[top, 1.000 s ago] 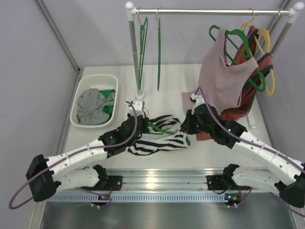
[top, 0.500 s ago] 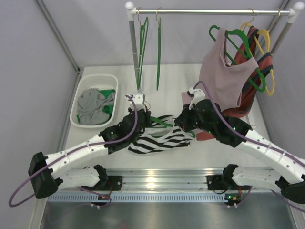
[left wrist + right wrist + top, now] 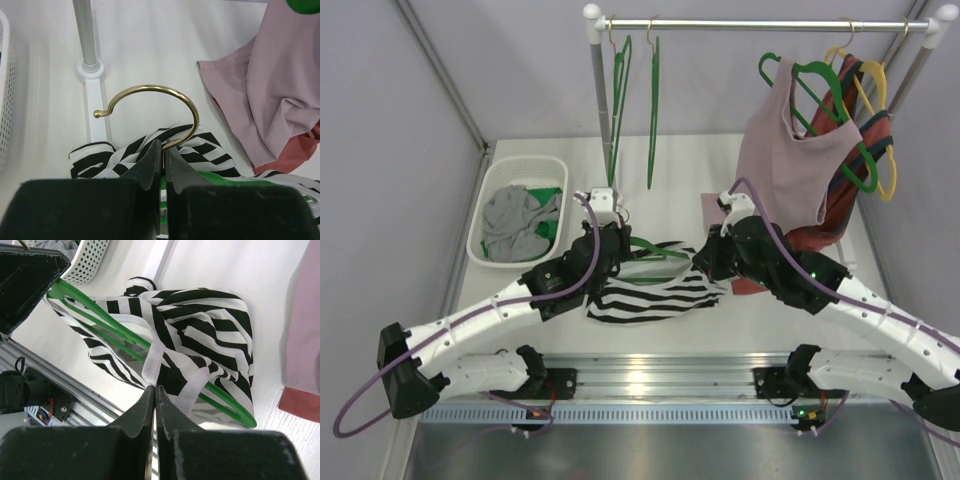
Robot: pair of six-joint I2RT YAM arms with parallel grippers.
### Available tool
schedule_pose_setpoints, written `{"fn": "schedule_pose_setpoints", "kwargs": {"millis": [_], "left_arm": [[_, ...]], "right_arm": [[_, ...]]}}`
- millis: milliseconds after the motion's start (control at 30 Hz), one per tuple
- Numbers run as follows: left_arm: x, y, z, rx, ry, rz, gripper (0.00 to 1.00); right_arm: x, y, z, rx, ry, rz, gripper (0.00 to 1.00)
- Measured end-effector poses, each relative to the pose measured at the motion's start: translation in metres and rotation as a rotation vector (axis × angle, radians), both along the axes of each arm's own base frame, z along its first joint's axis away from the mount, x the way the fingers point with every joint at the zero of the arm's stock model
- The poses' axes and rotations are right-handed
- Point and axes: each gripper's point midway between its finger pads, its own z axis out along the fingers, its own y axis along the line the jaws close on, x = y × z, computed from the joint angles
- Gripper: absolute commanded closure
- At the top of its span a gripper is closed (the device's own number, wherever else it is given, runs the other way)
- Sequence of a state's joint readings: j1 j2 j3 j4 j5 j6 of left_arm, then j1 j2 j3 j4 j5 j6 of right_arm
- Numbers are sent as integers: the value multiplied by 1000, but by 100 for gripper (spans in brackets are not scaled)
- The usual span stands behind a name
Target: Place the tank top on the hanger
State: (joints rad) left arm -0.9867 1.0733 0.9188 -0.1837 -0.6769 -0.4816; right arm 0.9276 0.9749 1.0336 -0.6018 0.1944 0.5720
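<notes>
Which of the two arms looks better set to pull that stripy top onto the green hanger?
Right, probably. The right gripper pinches a white strap of the tank top beside the hanger, so it can draw the strap over the hanger's end. The left gripper is clamped on the hook, steadying it.

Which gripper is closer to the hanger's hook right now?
Left. The left gripper is clamped on the hook's stem; the right gripper pinches a strap of the tank top, away from it.

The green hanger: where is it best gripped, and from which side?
By the stem of its metal hook, from the left arm's side, as the left gripper pinches it: the hook stands bare above the tank top, while fabric wraps the arms of the hanger.
</notes>
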Motion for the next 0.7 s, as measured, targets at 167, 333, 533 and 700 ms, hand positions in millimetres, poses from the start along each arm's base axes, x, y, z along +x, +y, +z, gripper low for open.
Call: {"fn": "schedule_pose_setpoints", "kwargs": {"millis": [167,333,533,700], "left_arm": [[-2,-5,5,-7,-4,-12,100],[-5,-21,5,3,1,-44,100],[-9,-25,4,9,-1,-53,100],[-9,-22,12,18,-12,-51,100]], "right_arm": [[-2,1,-1,-7,2,6,100],[-9,10,19,15,-27,33,100],[-10,12,27,27,-48,27,79],[-16,-2,2,5,-43,19,52]]}}
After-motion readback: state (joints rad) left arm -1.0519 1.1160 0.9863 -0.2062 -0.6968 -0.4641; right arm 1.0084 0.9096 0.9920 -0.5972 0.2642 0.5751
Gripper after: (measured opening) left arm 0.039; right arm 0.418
